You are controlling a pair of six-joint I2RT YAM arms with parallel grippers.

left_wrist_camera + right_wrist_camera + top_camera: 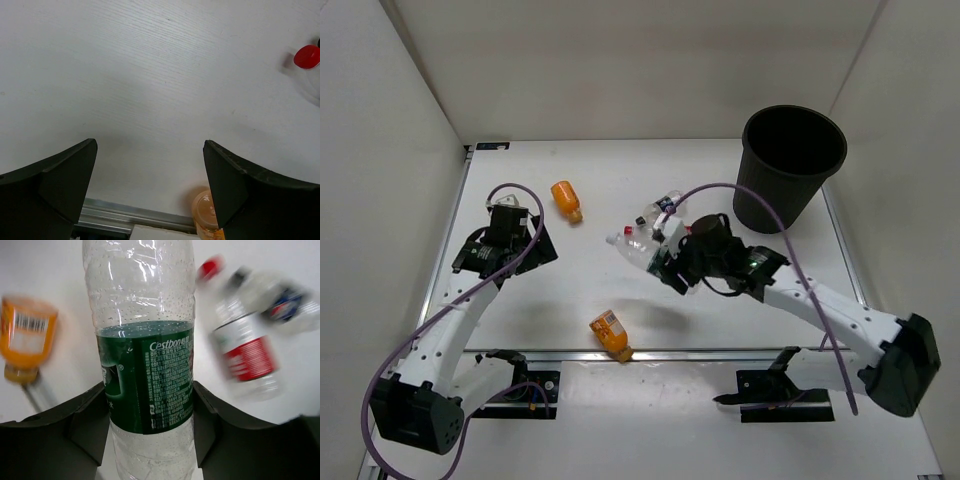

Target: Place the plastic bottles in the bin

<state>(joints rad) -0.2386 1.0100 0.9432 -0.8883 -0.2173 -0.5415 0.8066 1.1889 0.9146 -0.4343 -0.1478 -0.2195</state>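
Observation:
My right gripper (150,420) is shut on the clear bottle with the green label (147,385), gripping it at the label's lower part; in the top view this gripper (665,265) is at the table's middle. The red-label bottle (245,357) and the blue-label bottle (290,305) lie just beyond it, blurred. One orange bottle (566,200) lies at the back left, the other (610,335) by the front edge. The black bin (790,165) stands upright at the back right. My left gripper (150,170) is open and empty above the table, at the left (535,243).
An aluminium rail (130,220) runs along the table's near edge, with the front orange bottle (210,212) lying against it. White walls enclose the table on three sides. A red cap (306,56) shows at the right of the left wrist view.

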